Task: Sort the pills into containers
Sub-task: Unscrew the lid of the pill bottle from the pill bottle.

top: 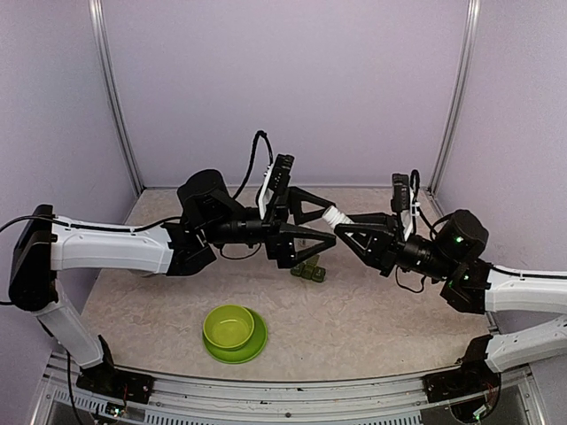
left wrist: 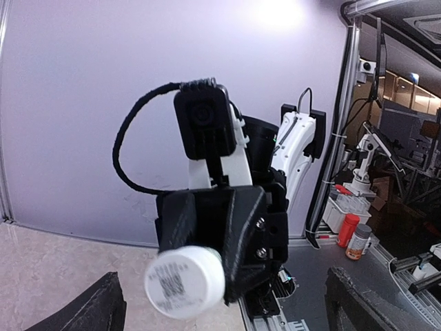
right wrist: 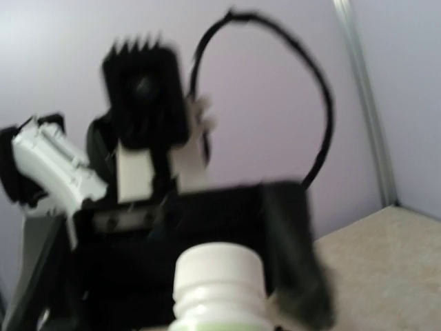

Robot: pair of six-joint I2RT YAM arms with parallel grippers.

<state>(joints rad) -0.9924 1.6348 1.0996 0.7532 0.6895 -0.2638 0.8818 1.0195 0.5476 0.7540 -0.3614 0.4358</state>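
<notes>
A white pill bottle (top: pixel 336 215) hangs in the air above the table's middle, with my right gripper (top: pixel 347 223) shut on it. Its white cap (left wrist: pixel 185 281) points at my left gripper (top: pixel 324 221), which stands wide open with one finger on each side of the cap and not touching it. In the right wrist view the bottle's neck and cap (right wrist: pixel 217 279) fill the bottom centre, blurred. The containers, a small dark green strip pill box (top: pixel 308 269), lie on the table just below the two grippers. No loose pills are in view.
A lime-green bowl (top: pixel 229 325) sits on a matching plate (top: pixel 255 347) near the front of the table. Lilac walls close in the back and both sides. Beyond the table's front edge stand an orange bottle (left wrist: pixel 349 229) and a lab bench.
</notes>
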